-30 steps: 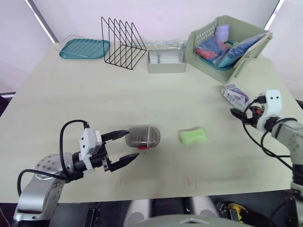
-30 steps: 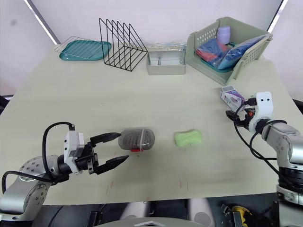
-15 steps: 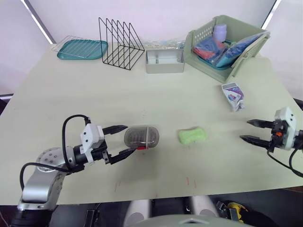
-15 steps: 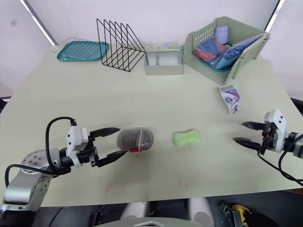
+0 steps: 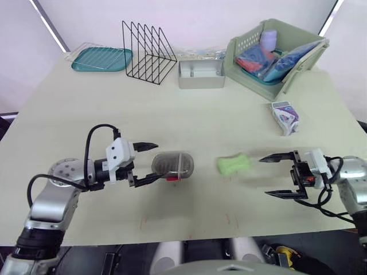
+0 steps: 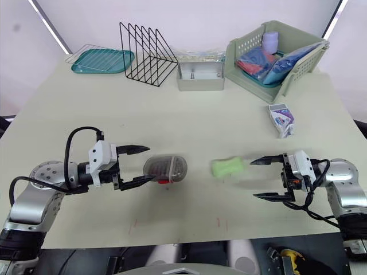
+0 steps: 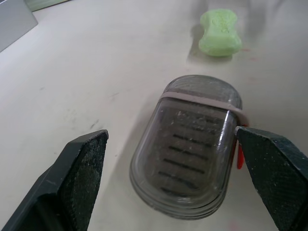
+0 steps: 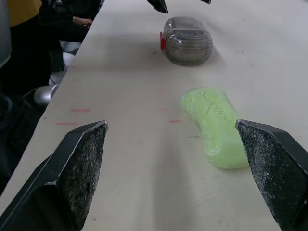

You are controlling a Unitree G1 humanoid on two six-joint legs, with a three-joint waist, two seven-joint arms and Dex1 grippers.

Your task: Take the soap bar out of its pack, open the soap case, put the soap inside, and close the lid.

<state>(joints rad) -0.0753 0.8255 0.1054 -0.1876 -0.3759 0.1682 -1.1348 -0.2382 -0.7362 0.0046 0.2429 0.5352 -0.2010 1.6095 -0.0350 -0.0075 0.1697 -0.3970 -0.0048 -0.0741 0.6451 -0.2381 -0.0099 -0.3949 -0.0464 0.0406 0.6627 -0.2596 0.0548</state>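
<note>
Left tool (image 5: 152, 162), released, straddles the closed soap case (image 5: 174, 164), apparently to steady it; right tool (image 5: 264, 177), also released, faces the unpacked soap bar (image 5: 234, 164).

1. You have no text, number or brand here that can be read.
2. The soap pack (image 5: 285, 116), near the basket (image 5: 246, 43), carries print too small to make out.
3. The soap bar (image 8: 215, 123), farther from that basket, shows faint raised marks, illegible.

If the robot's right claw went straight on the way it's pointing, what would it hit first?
Probably the lime-green, peanut-shaped soap bar. It lies just ahead of the open right gripper, a little off-centre in its path. The clear grey plastic soap case lies farther along.
</note>
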